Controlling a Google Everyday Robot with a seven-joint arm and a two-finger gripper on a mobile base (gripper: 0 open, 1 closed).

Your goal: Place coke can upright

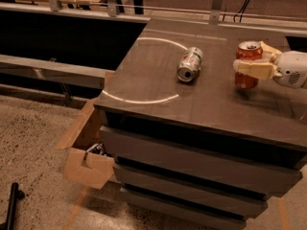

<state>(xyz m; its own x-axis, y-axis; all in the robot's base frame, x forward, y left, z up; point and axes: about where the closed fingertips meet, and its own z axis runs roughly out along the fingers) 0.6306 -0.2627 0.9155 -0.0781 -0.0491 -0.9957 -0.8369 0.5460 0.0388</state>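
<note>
Floor (33, 143): pale speckled stone, with tape lines running across it near the cabinet foot.
Cabinet (192, 162): a dark unit with stacked drawer fronts, filling the middle and right of the view.
Top surface (144, 75): dark, smooth and faintly reflective; both cans are on it.
Background: a dark recess behind the cabinet on the left, a horizontal rail (72, 13) with metal posts above it, and dim floor beyond.
Cardboard box (88, 166): open, on the floor against the cabinet's left side; its contents are too dark to make out.
White arc (144, 101): a thin curved mark on the left half of the top.
Gripper (248, 57): comes in from the right edge, white wrist and beige fingers, clasped around the red can at mid-height.
Coke can (245, 81): upright, silver top up, near the right edge of the top; contact with the surface is unclear.
Green and silver can (190, 64): on its side at mid-top, well apart from the red can.
Black rod (13, 200): at the bottom left corner, on the floor.
</note>
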